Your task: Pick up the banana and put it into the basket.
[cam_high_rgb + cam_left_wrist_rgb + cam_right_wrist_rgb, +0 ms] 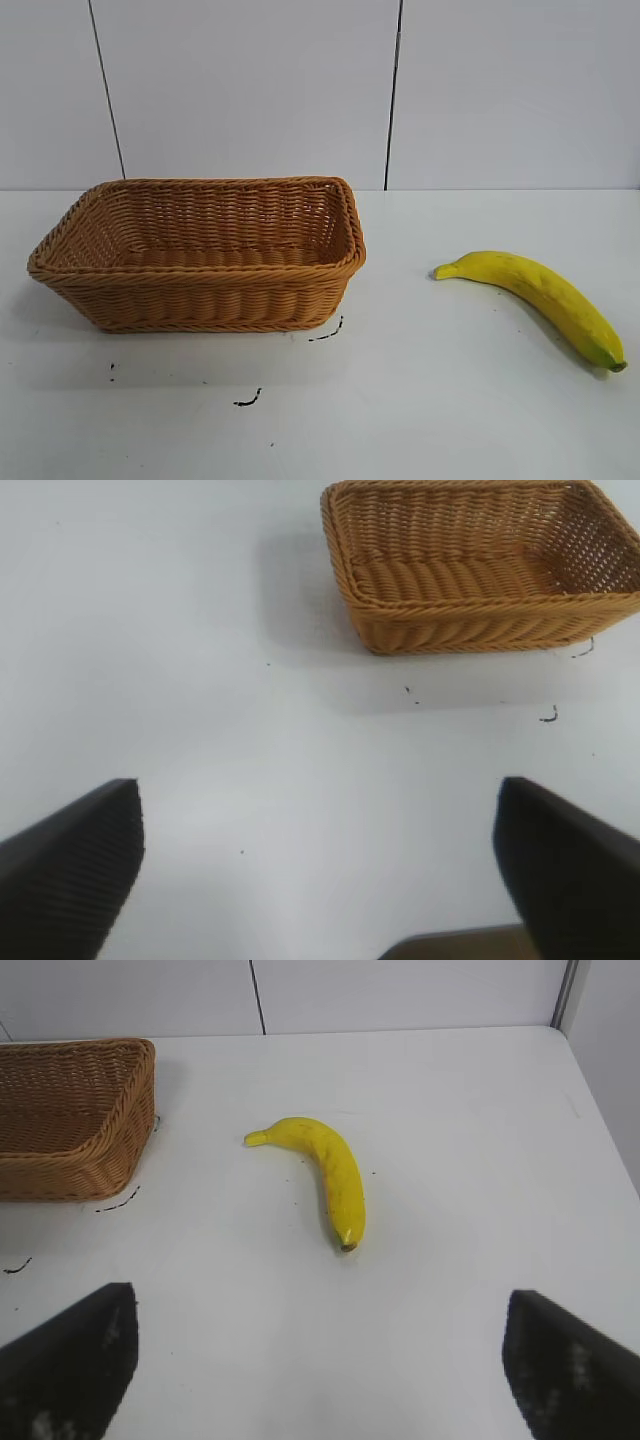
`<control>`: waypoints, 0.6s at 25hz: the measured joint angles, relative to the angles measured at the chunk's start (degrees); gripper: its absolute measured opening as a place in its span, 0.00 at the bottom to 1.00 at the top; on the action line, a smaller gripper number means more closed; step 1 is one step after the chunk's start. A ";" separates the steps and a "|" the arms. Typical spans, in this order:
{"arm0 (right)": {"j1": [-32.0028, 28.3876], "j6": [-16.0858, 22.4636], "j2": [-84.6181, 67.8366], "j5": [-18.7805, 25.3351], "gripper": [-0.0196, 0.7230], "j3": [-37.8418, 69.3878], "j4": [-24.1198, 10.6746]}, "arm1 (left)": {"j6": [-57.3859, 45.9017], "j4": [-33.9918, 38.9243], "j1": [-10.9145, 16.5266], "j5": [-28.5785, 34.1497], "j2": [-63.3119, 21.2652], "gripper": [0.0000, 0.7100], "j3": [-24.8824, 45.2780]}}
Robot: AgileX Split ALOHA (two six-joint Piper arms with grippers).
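The banana [545, 297] lies flat on the white table at the right, yellow with a greenish tip; it also shows in the right wrist view [328, 1172]. The wicker basket [200, 290] stands at the left with nothing inside, seen too in the left wrist view [480, 620]. My right gripper [322, 1360] is open, well short of the banana, bare table between its fingers. My left gripper [320, 860] is open over bare table, some way from the basket. Neither arm appears in the exterior view.
Small black marks [248, 400] dot the white table [400, 420] in front of the basket. A white panelled wall [300, 90] rises behind. The table's edge [600, 1110] runs well to the right of the banana in the right wrist view.
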 joint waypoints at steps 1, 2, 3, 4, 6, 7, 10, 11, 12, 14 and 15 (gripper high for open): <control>0.00 0.00 0.00 0.00 0.96 0.00 0.00 | 0.00 0.00 0.00 0.00 0.00 0.97 0.00; 0.00 0.00 0.00 0.00 0.96 0.00 0.00 | 0.00 0.00 0.00 0.00 0.00 0.97 0.00; 0.00 0.00 0.00 0.00 0.96 0.00 0.00 | 0.00 0.00 0.00 0.00 0.00 0.97 0.00; 0.00 0.00 0.00 0.00 0.96 0.00 0.00 | 0.00 0.00 0.00 0.00 0.00 0.97 0.00; 0.00 0.00 0.00 0.00 0.96 0.00 0.13 | 0.00 0.00 0.00 0.00 0.00 0.97 0.00; 0.00 0.00 0.00 0.00 0.96 0.00 0.21 | 0.00 0.00 0.00 0.00 0.00 0.97 0.00; 0.00 0.00 0.00 0.00 0.96 0.00 0.21 | 0.00 0.00 0.00 0.00 0.00 0.97 0.00; 0.00 0.00 0.00 0.00 0.96 0.00 0.15 | 0.00 0.00 0.00 0.00 0.00 0.97 0.00; 0.00 0.00 0.08 0.00 0.96 0.00 -0.06 | 0.00 0.00 0.00 0.00 0.00 0.97 0.00; 0.00 0.00 2.04 0.83 0.96 -0.94 -0.37 | 0.00 0.00 0.00 0.00 0.00 0.97 0.00; 0.00 0.00 4.35 1.31 0.96 -1.87 -0.51 | 0.00 0.00 0.00 0.00 0.00 0.97 0.00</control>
